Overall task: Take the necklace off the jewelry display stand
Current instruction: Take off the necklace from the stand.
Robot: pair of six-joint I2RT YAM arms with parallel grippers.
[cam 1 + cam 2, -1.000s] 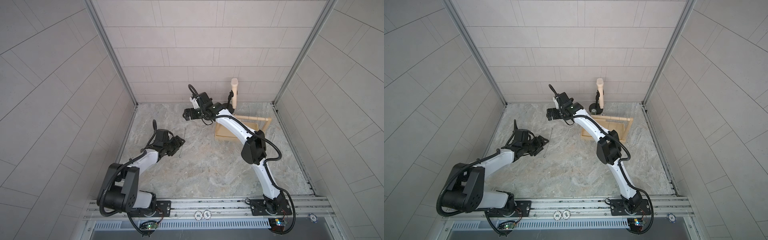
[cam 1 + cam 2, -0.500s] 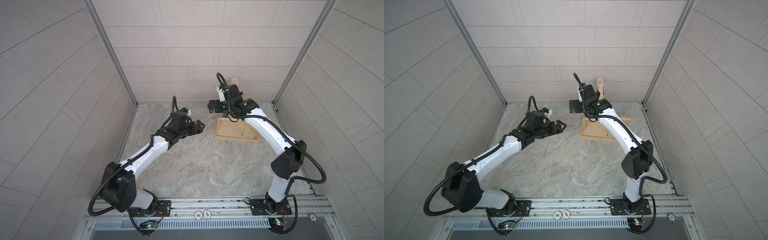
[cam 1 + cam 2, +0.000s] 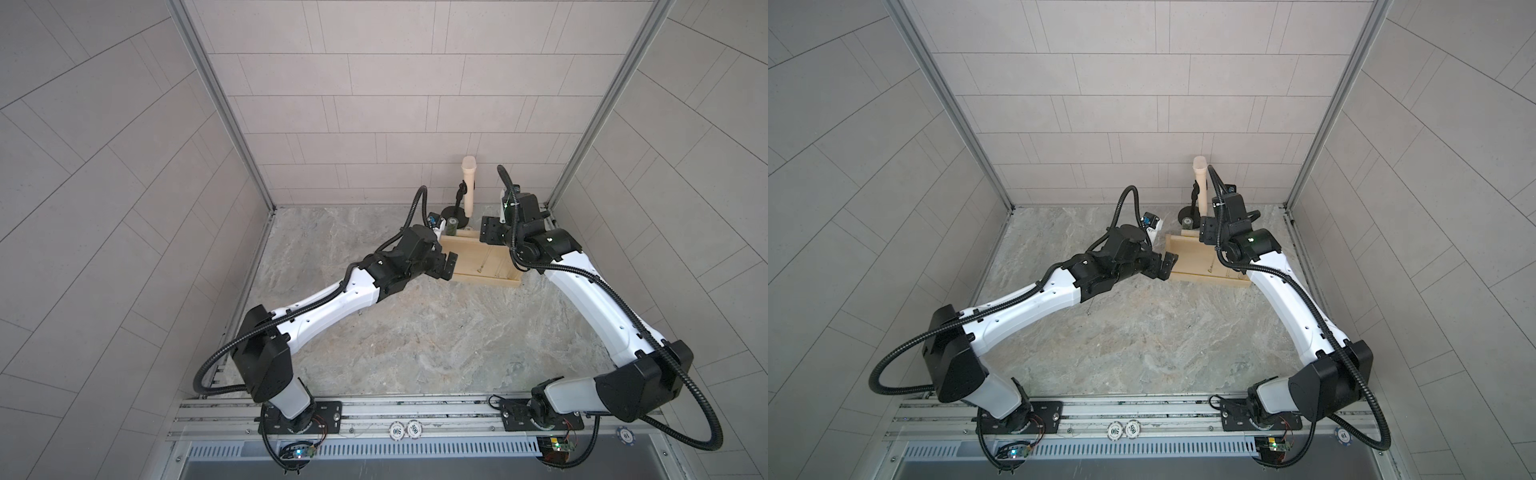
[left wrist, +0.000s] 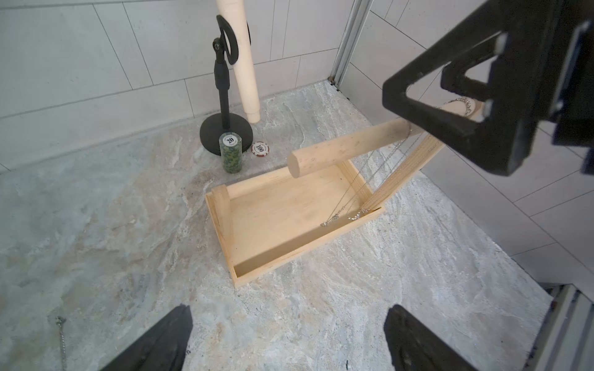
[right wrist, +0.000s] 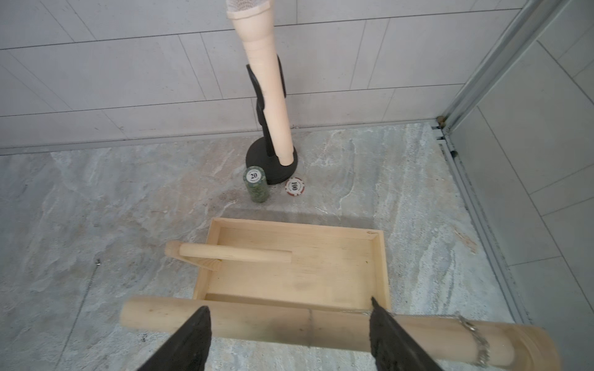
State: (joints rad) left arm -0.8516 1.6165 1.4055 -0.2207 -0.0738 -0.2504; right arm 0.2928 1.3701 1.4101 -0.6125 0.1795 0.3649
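Hovering over the stand (image 3: 478,266), which sits right of centre near the back wall in both top views, the right gripper (image 5: 289,308) has its fingers (image 5: 186,343) spread apart along the dowel (image 5: 257,321), clasping nothing; a thin chain crosses the bar between them. Thin necklaces (image 4: 332,219) hang from the dowel close to the upright end frame, at the right of the left wrist view, their pendants down by the tray's edge. A link chain (image 5: 475,337) wraps the bar at the lower right of the right wrist view. The left gripper (image 4: 287,308) is at the stand's left end in the top views, fingers wide apart and empty. A loose chain (image 4: 61,334) lies on the tabletop at lower left. A microphone (image 4: 244,70), a chip stack (image 4: 230,154) and a red chip (image 4: 259,148) stand behind the tray
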